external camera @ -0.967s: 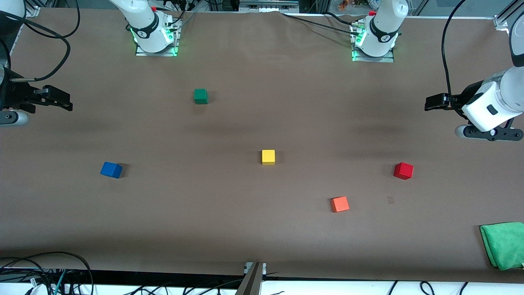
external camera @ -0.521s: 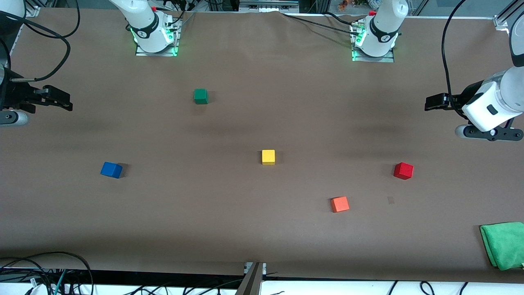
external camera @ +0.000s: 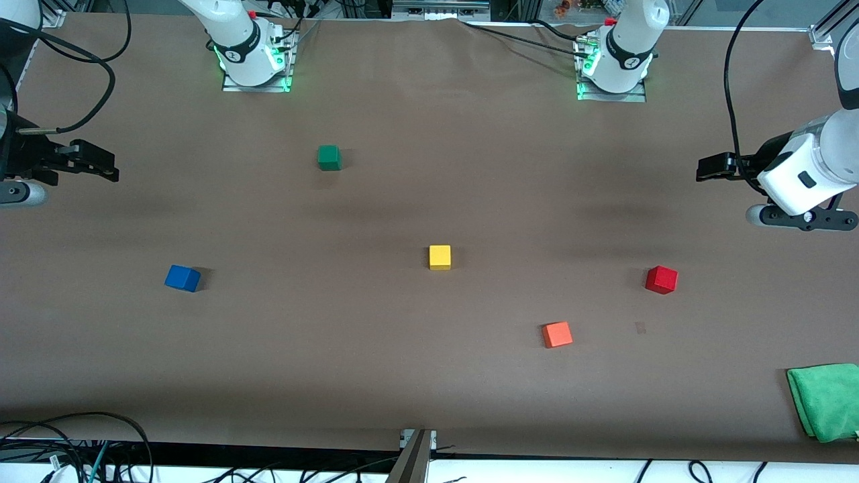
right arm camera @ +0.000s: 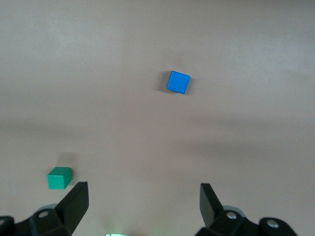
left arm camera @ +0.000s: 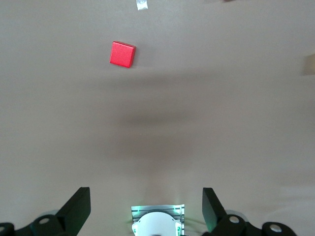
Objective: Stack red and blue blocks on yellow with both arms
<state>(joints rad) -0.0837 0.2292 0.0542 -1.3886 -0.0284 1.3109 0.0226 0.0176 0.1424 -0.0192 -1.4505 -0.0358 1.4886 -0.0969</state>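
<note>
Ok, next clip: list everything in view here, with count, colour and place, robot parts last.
yellow cube: one, yellow, mid-table.
red cube: one, deep red, toward the left arm's end.
blue cube: one, blue, toward the right arm's end.
orange cube: one, orange, nearer the front camera than the red cube.
green cube: one, green, nearest the bases.
cloth: one, green, folded, near table corner at the left arm's end.
left gripper: black, open, empty, waiting above its table end.
right gripper: black, open, empty, waiting above its table end.

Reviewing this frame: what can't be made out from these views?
- Green cloth: front view, cut off by the frame's edge.
- Yellow cube: absent from the right wrist view; left wrist shows only a pale sliver at its edge.
- Orange cube: in neither wrist view.
</note>
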